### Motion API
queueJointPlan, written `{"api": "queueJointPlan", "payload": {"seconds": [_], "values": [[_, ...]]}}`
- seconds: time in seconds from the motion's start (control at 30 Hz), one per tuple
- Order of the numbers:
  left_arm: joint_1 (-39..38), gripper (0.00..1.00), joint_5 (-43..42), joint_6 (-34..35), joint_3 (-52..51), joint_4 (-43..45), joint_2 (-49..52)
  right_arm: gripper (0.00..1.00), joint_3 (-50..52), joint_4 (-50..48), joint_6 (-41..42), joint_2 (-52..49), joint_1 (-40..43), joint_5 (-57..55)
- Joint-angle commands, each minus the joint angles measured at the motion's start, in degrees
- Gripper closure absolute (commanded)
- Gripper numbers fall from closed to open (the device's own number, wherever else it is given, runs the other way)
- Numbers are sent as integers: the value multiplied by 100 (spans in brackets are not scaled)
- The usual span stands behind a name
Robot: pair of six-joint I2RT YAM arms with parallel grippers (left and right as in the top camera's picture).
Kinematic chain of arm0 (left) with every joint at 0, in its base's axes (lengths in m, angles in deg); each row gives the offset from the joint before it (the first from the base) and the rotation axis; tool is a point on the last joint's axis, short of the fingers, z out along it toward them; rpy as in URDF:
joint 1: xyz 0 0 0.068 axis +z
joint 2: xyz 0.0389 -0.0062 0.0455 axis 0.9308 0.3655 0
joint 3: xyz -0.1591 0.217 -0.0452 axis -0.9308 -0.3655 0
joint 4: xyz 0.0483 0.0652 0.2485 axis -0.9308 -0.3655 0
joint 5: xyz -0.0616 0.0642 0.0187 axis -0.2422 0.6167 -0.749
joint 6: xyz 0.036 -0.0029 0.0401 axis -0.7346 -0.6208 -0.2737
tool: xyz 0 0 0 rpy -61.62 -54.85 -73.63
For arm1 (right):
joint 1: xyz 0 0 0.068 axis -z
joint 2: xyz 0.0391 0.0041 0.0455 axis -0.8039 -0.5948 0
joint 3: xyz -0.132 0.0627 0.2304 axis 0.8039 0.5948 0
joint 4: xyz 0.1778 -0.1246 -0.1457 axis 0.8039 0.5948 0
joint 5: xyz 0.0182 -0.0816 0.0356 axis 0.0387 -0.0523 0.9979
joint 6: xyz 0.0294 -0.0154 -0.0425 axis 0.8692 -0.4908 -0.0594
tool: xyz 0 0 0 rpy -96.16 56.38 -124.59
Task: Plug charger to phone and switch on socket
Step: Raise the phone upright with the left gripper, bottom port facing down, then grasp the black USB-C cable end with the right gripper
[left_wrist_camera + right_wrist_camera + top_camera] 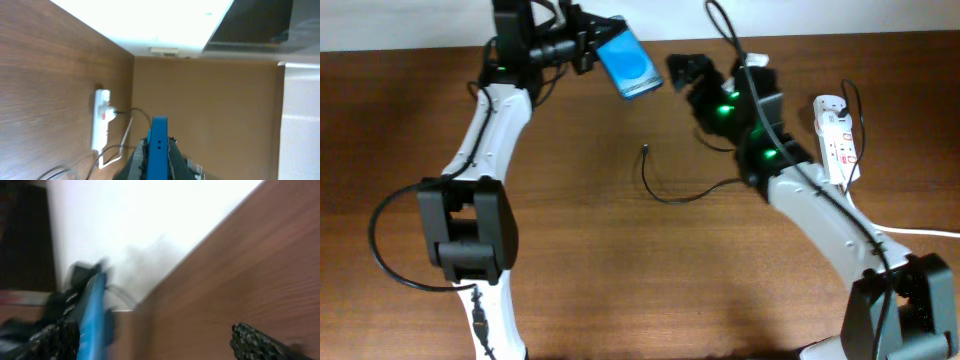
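1. Left gripper (592, 50): dark jaws clamped on the phone (628, 60), a slim blue-framed slab with a glossy blue screen. It is held tilted near the table's far edge and appears edge-on in the left wrist view.
2. Right gripper (680, 72): rough black fingertips (60, 336) spread wide, empty, near the phone.
3. Charger (660, 195): thin black cable lying in a loose curve on the brown wood-grain table (620, 270), with its small tip free and well apart from the phone.
4. Socket (837, 140): long white strip with red markings, flat on the table beyond the right arm.
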Motion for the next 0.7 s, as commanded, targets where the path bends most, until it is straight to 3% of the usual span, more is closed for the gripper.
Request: {"api": "queueJointPlan", "payload": {"seconds": [0.0,0.1,0.2,0.27,0.3,0.43,0.67], "values": [[505,100,-1064,-1421,94,-758,35,1,48,732,-1692,129,780,1119],[715,100,-1462,-2111,94,-1436,35,2,28,1438,-2629,127,890,1226],[833,100,-2094,-2247,94,-1499,35,7,-249,2234,-3281,-46,730,1156],[970,100,-2505,-2308,94,-1502,35,12,-737,2916,-3543,-498,564,1165],[1058,100,-2673,-2400,92,-1506,35,20,-1224,3399,-3644,-931,400,1189],[1075,100,-2723,-2570,7,-1523,35,41,-1917,3672,-3499,-1692,-46,1161],[1054,100,-2393,-2588,-103,-1738,35,58,-1917,3392,-2911,-2505,-387,1036]]}}
